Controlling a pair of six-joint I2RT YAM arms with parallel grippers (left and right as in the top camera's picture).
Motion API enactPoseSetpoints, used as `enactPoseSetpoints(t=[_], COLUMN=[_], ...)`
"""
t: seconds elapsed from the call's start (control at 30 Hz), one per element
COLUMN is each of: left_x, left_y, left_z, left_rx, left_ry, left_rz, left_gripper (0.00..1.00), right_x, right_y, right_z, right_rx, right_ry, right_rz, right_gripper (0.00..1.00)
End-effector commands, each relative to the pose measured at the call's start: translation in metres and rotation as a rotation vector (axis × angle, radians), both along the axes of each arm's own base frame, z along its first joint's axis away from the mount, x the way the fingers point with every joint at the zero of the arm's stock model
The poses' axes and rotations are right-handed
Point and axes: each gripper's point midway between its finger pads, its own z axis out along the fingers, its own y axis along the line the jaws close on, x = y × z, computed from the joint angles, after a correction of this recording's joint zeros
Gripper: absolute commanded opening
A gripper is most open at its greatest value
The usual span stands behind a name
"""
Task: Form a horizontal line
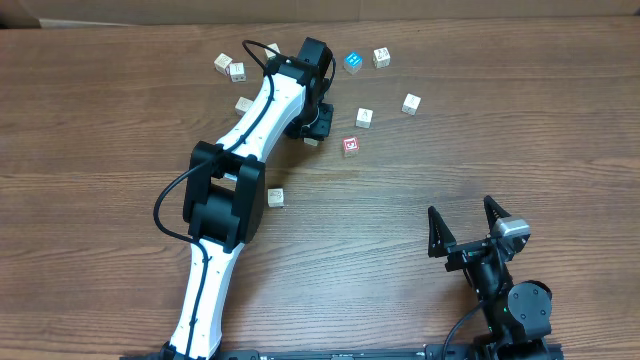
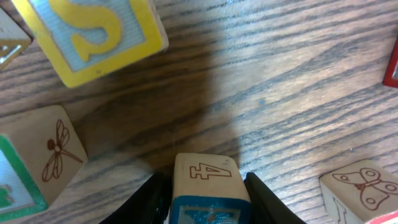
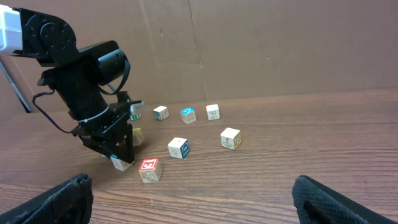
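Wooden cube [image 2: 205,171] marked 4 between left gripper's closing fingers, near red cube [image 1: 350,146]; right gripper [image 1: 461,208] jaws stand wide apart.

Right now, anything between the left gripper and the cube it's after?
Nothing visible. The left gripper has the cube marked 4 between its fingers, which are still closing on it. The dragonfly cube and butterfly cube nearby stand apart from it.

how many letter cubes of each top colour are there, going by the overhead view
blue-topped cube: 1
red-topped cube: 1
pale-topped cubes: 8
cube with a 4 in the left gripper, top hidden: 1
total: 11
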Motion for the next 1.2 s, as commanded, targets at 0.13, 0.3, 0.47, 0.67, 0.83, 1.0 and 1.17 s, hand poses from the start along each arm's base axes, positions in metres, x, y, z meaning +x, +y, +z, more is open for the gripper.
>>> enactPoseSetpoints(t=[0.13, 0.3, 0.47, 0.67, 0.83, 1.0, 1.17], left_x=[-0.003, -0.005, -0.007, -0.005, -0.017, -0.036, -0.062], left_y=[-0.001, 0.000, 0.001, 0.011, 0.031, 0.060, 0.086], left_z=[-0.009, -0.009, -0.003, 0.028, 0.079, 0.122, 0.133], left_rx=[-0.003, 0.003, 0.005, 0.038, 0.096, 0.194, 0.269], left_ry=[0.022, 0.028, 0.033, -0.019, -0.064, -0.090, -0.018], left_rz=[0.005, 0.008, 0.008, 0.041, 0.107, 0.164, 0.224], left_gripper=[0.29, 0.22, 0.15, 0.15, 0.15, 0.15, 0.14], right_x=[0.000, 0.000, 0.000, 0.000, 0.000, 0.000, 0.000], right_y=[0.000, 0.000, 0.000, 0.000, 0.000, 0.000, 0.000], right_z=[-0.002, -0.002, -0.002, -0.002, -0.002, -0.002, -0.002], right_rx=[0.000, 0.000, 0.000, 0.000, 0.000, 0.000, 0.000], right_ry=[-0.005, -0.005, -0.005, -0.005, -0.005, -0.005, -0.005], right_rz=[-0.001, -0.001, -0.001, -0.001, -0.001, -0.001, -0.001], right_gripper=[1.00, 1.00, 1.00, 1.00, 1.00, 1.00, 1.00])
